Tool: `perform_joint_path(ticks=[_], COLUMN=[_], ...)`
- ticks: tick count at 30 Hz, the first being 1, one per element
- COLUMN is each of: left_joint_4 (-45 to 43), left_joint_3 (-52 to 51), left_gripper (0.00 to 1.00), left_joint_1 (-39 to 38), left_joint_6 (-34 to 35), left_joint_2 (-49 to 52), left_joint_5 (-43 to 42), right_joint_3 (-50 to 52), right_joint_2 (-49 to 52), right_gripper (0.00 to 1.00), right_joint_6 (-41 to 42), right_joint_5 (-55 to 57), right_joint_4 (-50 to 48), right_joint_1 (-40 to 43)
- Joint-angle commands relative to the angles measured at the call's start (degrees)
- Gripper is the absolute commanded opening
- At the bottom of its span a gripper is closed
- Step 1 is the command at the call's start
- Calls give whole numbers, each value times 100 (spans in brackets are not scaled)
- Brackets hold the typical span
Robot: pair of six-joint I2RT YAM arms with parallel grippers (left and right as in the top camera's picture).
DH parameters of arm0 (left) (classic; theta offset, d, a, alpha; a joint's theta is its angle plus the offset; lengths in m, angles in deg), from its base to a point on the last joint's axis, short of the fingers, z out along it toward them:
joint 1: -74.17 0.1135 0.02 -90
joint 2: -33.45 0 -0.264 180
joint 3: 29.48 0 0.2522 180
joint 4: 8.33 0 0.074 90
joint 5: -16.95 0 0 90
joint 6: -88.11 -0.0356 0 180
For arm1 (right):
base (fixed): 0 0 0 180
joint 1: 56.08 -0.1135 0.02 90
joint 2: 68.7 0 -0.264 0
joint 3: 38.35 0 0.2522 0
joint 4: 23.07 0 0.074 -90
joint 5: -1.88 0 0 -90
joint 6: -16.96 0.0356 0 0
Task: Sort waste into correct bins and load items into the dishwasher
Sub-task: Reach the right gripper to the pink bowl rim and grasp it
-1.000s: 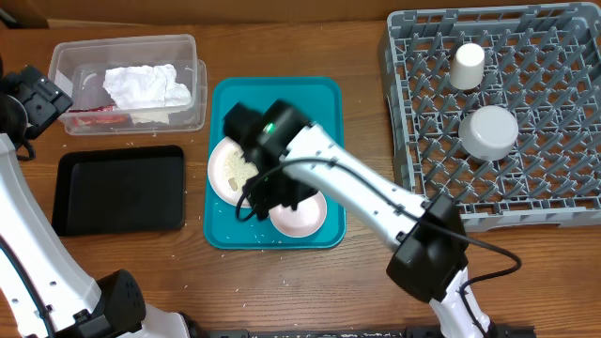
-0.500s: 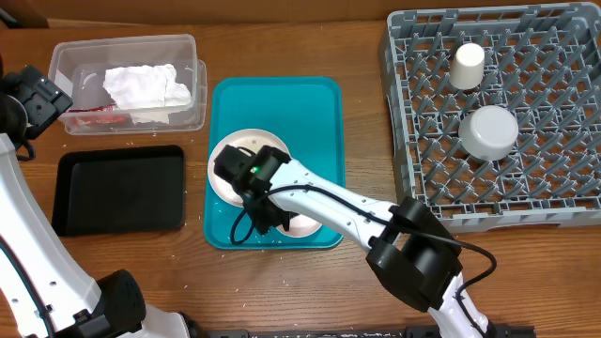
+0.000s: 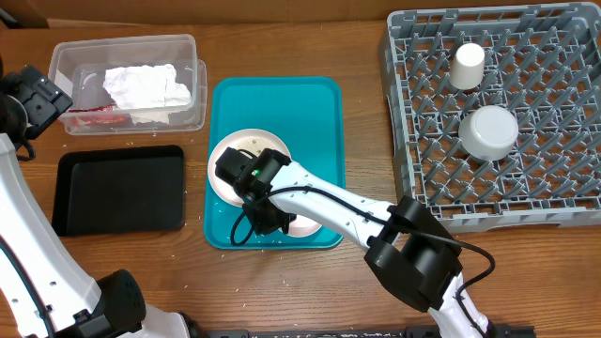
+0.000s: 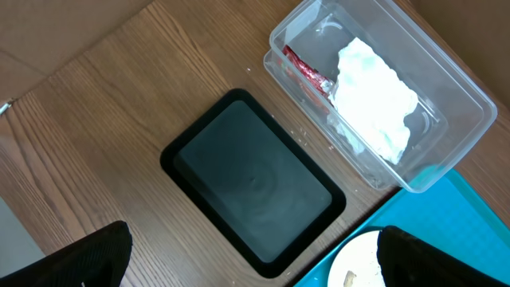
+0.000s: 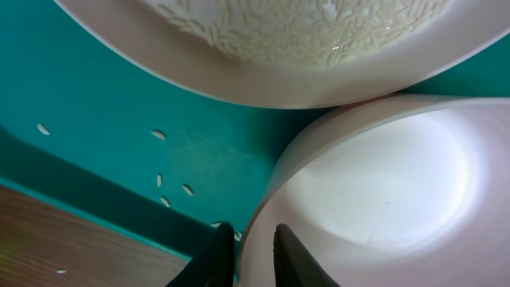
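Far left: the left gripper (image 4: pixel 253 233) hangs above the table with its jaws spread wide and nothing between them. Its wrist view looks down on both bins.

Clear tub (image 3: pixel 122 40): stands at the upper left of the table. It holds the crumpled paper napkin (image 3: pixel 141 86), with the red sauce packet (image 3: pixel 94 115) against the tub's front wall beside it.

Black tray (image 3: pixel 120 188): lies just in front of the tub, apart from it, with no waste seen inside. A few rice grains are scattered on the wood around it.

Teal serving tray (image 3: pixel 315 113): sits centre-table, just right of both bins. The larger white plate (image 3: pixel 252 143) rests on its left half and carries a layer of rice (image 5: pixel 303 24). The small white plate (image 5: pixel 374 175) lies at the tray's front edge, its rim touching or just under the larger plate's rim; which of the two cannot be told. Loose grains (image 5: pixel 159 134) lie on the bare teal surface beside both plates.

Right gripper (image 5: pixel 253 255): lowered over the front of the teal tray. Its jaws are closing onto the small white plate's left rim, one finger outside and one inside.

Dish rack (image 3: pixel 545 178): occupies the right side, well apart from the tray. The white cup (image 3: pixel 467 66) stands among the pegs toward the back. The white bowl (image 3: pixel 488 131) sits upside down just in front of it
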Motion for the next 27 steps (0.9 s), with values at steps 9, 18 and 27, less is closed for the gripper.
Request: perform_joint_path(ticks=[9, 18, 27], left_joint_4=[0, 0, 0], left_joint_3=[0, 0, 0], left_gripper=[100, 100, 100], left_joint_1=[22, 22, 22], left_joint_6=[57, 57, 57], left_joint_2=[-68, -68, -68], left_joint_5=[-24, -24, -24], right_joint_3=[0, 280, 118], right_joint_2=[-144, -140, -142], right_gripper=[19, 18, 4], right_joint_6=[120, 138, 136], right_joint_5=[-122, -122, -122], right_joint_4=[-162, -332, -175], right_joint_1=[-9, -9, 4])
